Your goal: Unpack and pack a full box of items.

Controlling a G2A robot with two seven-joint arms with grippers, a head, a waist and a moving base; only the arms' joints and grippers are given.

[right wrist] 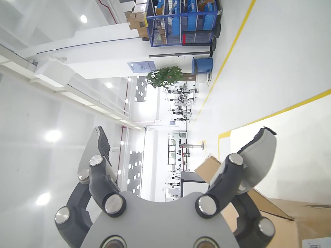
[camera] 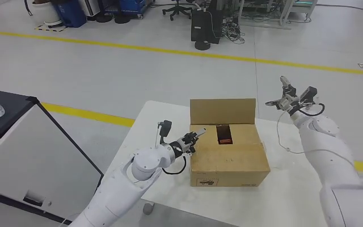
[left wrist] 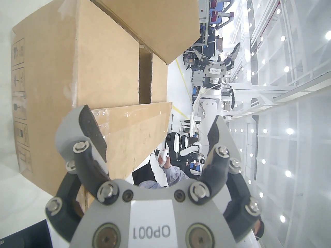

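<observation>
Cardboard box (camera: 229,162) sits on your white bench (camera: 148,122) in the top view. Its back flap (camera: 222,111) stands upright and the other top flaps are folded nearly flat, leaving a narrow gap where you can see a dark reddish item (camera: 224,135). The left jaws sit just beside the box's upper left edge, spread apart and holding nothing. The right jaws hang in the air off the box's back right corner, well apart from it, and are also spread. In the left wrist view, you see the left jaws wide open, with the box's front flap (left wrist: 134,132) running into the space between them. One finger (left wrist: 91,130) lies at that flap's edge, and you cannot tell whether it touches. Beyond the box, the right arm (left wrist: 210,99) shows with its jaws splayed open. In the right wrist view, the right jaws gape wide and empty, and a corner of the box shows past one finger (right wrist: 261,153), apart from it.
</observation>
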